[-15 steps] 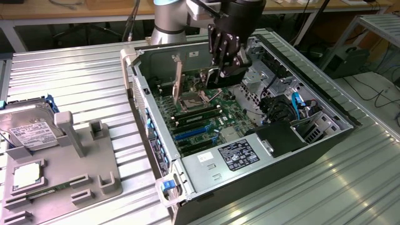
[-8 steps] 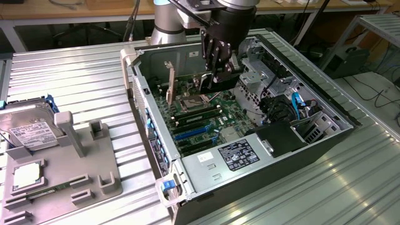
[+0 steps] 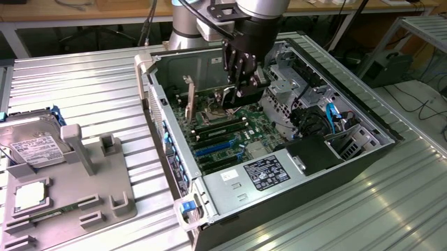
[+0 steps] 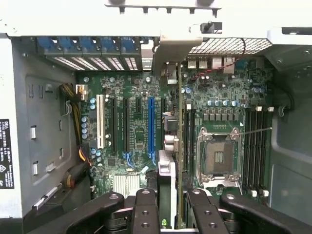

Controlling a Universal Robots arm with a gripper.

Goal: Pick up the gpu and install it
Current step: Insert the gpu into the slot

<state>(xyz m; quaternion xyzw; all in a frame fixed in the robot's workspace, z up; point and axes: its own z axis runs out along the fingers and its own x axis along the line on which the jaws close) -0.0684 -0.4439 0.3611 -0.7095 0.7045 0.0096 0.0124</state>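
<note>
My gripper (image 3: 243,86) reaches down into the open computer case (image 3: 363,112), over the green motherboard (image 3: 237,125). It is shut on the gpu (image 3: 246,97), which stands on edge between the fingers. In the wrist view the gripper (image 4: 170,214) clamps the gpu (image 4: 165,183) edge-on. The card runs from the fingers to its silver bracket (image 4: 171,48) at the case's rear wall. The card lies alongside the blue slot (image 4: 151,126), on the side toward the CPU socket (image 4: 218,156). I cannot tell whether its lower edge sits in a slot.
A silver hard drive (image 3: 31,144) leans in a grey holder (image 3: 84,193) on the exterior view's left, with a square chip (image 3: 29,196) and a green memory stick (image 3: 52,212). The power supply (image 3: 269,172), drive cage (image 3: 293,78) and cables (image 4: 75,126) crowd the case.
</note>
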